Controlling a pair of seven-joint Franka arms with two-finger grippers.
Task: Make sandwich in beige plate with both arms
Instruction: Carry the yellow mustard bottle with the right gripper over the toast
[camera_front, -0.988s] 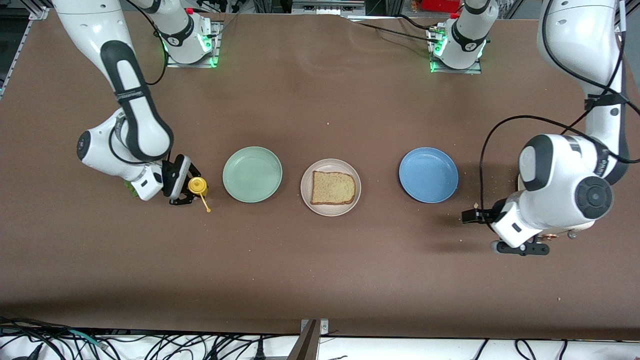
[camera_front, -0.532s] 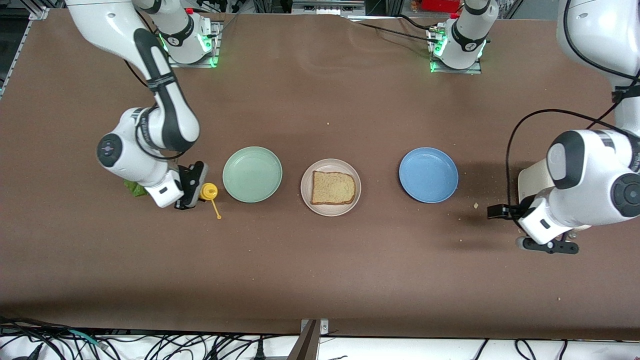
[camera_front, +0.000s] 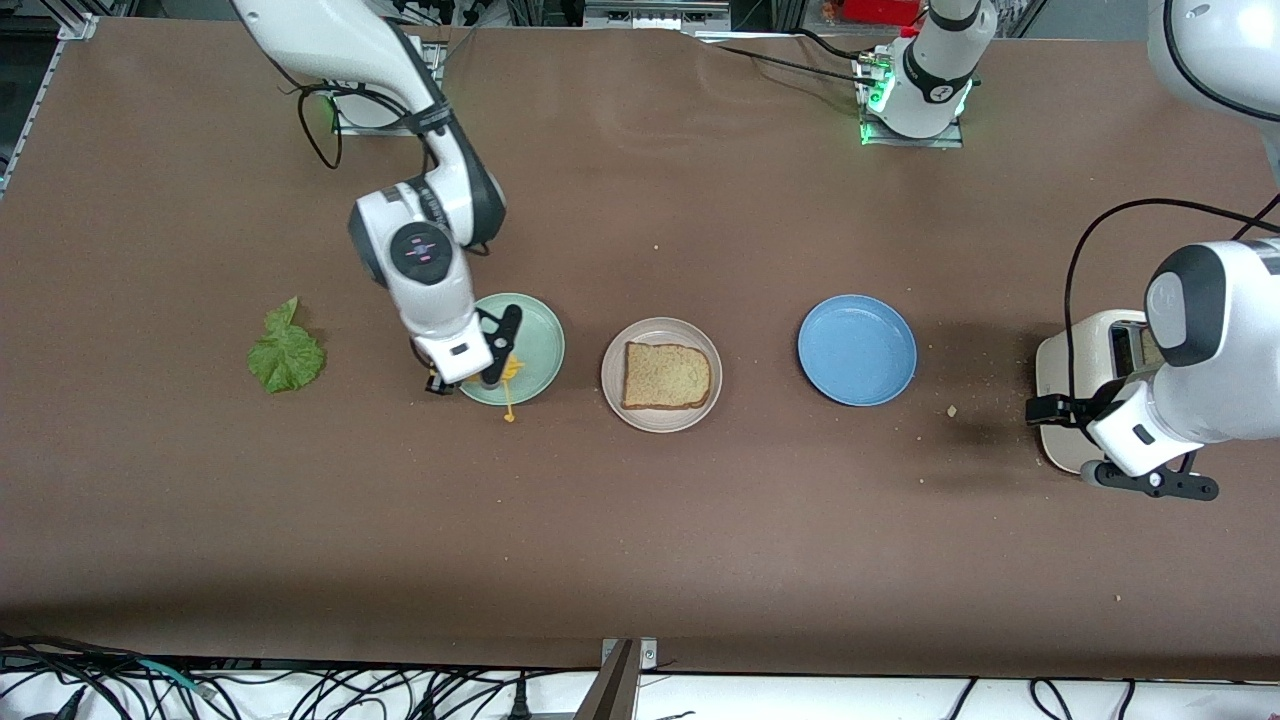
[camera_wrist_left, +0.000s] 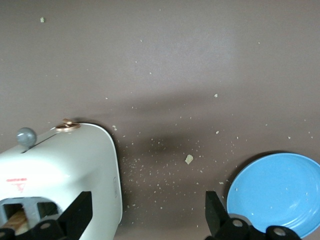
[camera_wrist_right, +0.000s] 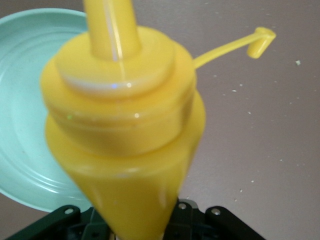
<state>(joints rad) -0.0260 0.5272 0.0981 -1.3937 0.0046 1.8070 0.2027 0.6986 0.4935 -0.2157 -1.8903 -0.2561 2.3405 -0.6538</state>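
Sandwich (camera_front: 667, 376) so far: one bread slice on beige plate (camera_front: 661, 418), mid-desk. Right claw (camera_front: 490, 366) grips yellow sauce bottle (camera_wrist_right: 125, 125) over green plate (camera_front: 535, 330); we sauce bread next. Left claw (camera_wrist_left: 145, 212) open over toaster (camera_front: 1075, 355).

Left gripper (camera_wrist_left: 146, 217): two black fingers (camera_wrist_left: 80, 212) spread wide apart, hanging over bare desk between the toaster and the blue plate; nothing between them.
Toaster (camera_wrist_left: 75, 170): white, rounded body, under one finger; a grey knob (camera_wrist_left: 25, 135) and a copper-coloured part (camera_wrist_left: 67, 126) on its end; a slot (camera_wrist_left: 22, 212) on top shows something tan inside.
Blue plate (camera_wrist_left: 277, 192): round, shallow, partly cut off by the edge of the view, beside the other finger.
Desk (camera_wrist_left: 165, 60): brown, scattered with pale crumbs (camera_wrist_left: 189, 159), thickest between toaster and plate.
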